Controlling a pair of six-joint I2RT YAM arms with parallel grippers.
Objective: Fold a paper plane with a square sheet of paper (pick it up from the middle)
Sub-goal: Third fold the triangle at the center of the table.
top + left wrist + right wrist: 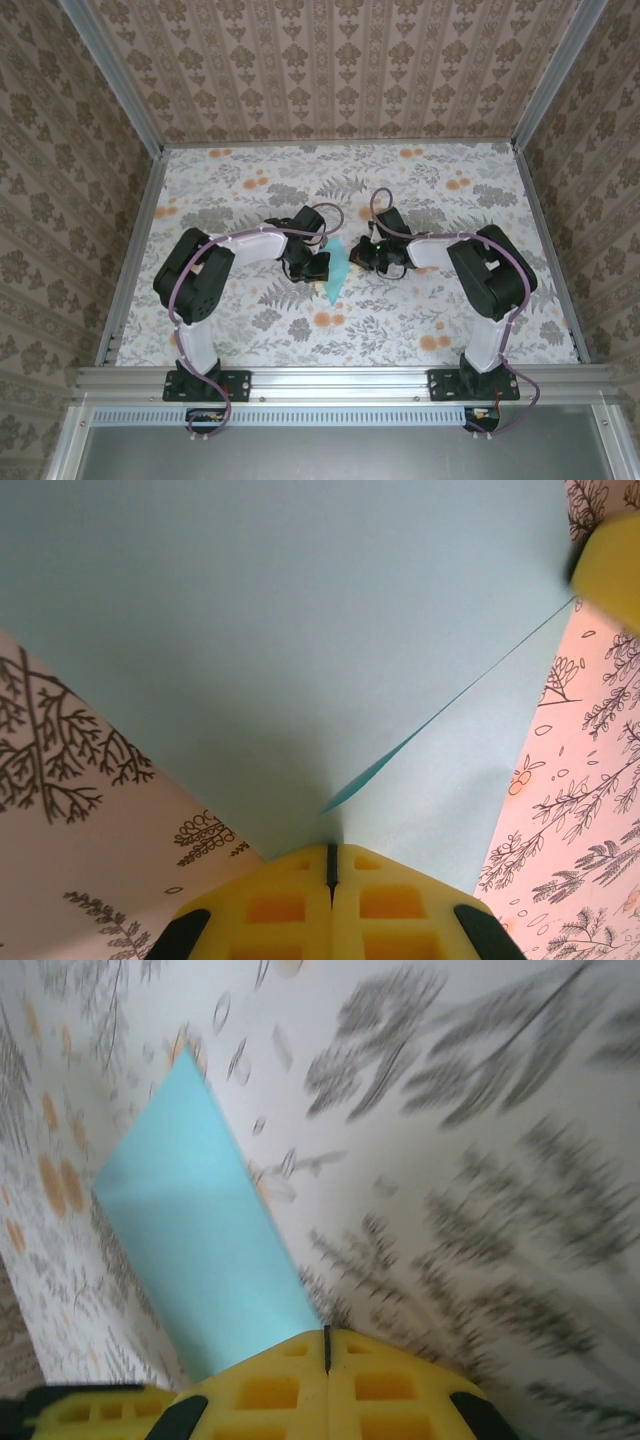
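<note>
Paper [338,273] sits near the middle of the floral table [250,190], caught between the two grippers. From the top view it looks like a narrow teal sliver, wider toward 12 o'clock and tapering to a point toward 6 o'clock. The left gripper [320,262] is at its 9 o'clock edge and the right gripper [360,258] at its 3 o'clock edge. Both arms bend inward from their bases to meet there.

On the left wrist view, the left gripper [332,878] has its yellow fingers pressed together with only a thin dark seam between them. The paper [250,630] runs under the fingertips and looks pressed down. It fans out from the fingertips toward 12 o'clock. One layer lies over another, and its sharp edge runs from just above the fingertips toward 2 o'clock. At the 2 o'clock corner, a yellow finger [612,558] of the right gripper touches the paper's edge.

On the right wrist view, the right gripper [327,1358] is also pressed together. The paper [195,1230] reaches from its fingertips toward 11 o'clock as a long, slanted strip ending in a point. Its near end runs under the fingertips, so it looks pressed down there, though the contact is partly hidden by the finger. The table [450,1160] behind it is blurred.
</note>
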